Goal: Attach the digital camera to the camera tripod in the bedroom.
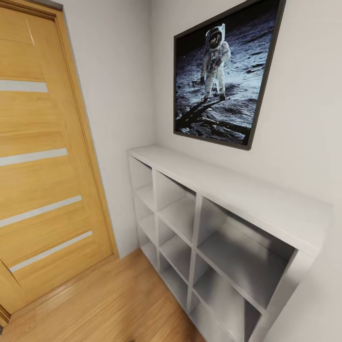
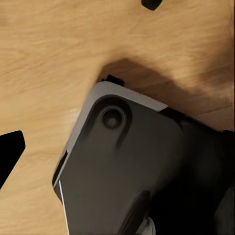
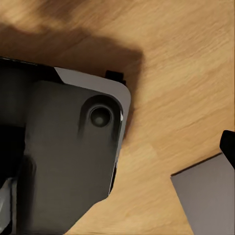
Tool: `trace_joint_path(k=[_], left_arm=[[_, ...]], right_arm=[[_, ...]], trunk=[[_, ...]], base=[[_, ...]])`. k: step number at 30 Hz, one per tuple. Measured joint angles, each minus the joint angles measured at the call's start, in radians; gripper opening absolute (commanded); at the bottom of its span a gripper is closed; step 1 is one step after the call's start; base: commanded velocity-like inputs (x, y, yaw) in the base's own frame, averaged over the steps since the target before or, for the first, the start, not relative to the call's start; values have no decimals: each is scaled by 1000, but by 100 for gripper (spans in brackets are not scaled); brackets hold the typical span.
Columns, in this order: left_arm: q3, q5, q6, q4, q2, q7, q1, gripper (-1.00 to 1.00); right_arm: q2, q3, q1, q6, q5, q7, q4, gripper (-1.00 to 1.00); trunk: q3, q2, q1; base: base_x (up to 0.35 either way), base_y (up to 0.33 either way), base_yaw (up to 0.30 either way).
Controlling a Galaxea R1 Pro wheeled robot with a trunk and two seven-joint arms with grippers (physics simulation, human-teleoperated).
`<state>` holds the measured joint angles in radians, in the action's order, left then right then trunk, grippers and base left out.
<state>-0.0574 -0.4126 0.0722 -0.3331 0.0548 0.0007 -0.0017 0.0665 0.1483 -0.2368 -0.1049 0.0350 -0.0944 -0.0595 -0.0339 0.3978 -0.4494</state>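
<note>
The robot is facing a corner of a room: a wooden door (image 1: 42, 156) with pale stripes is standing at the left of the head view, a white cube shelf (image 1: 213, 223) is running along the wall at the right, and a framed picture of an astronaut (image 1: 223, 71) is hanging above it. The shelf's compartments that are showing are holding nothing, and its top is bare.

Neither the camera nor the tripod is appearing here, so the relation the coming move depends on, which way the camera lies from either tool and which arm is nearer, cannot be told yet. My judgement is that the robot is travelling or searching and needs to turn away from this corner to find them.

Both wrist views are looking down at the wood floor (image 2: 58, 44) past a dark grey part of the robot's own body (image 2: 127, 166). In the right wrist view a pale grey corner (image 3: 208, 196) is lying on the floor nearby, perhaps the shelf's foot. Whether either tool is released or clenched, I cannot tell.
</note>
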Motion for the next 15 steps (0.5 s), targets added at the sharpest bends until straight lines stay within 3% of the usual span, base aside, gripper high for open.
trace_joint_path(k=[6,7,8,9,14,15], left_arm=[[-3,-5,266,-218,26,1,-19,100],[-5,-10,418,-347,34,2,-38,100],[-6,-15,454,-433,35,2,-77,100],[-6,-18,506,-507,36,2,-80,100],[-8,-22,589,-655,34,1,-150,100],[-8,-25,619,-702,32,3,-195,100]], right_arm=[[-54,18,3,-219,29,-45,-224,100],[-68,22,4,-372,29,-109,-330,100],[-71,23,3,-412,27,-130,-478,100],[-74,24,4,-474,24,-169,-568,100],[-78,25,4,-570,20,-241,-774,100],[-79,25,4,-598,16,-264,-870,100]], trunk=[[0,0,0],[0,0,0],[1,0,0],[0,0,0],[0,0,0],[1,0,0]], base=[[0,0,0],[0,0,0],[0,0,0],[0,0,0],[0,0,0],[0,0,0]])
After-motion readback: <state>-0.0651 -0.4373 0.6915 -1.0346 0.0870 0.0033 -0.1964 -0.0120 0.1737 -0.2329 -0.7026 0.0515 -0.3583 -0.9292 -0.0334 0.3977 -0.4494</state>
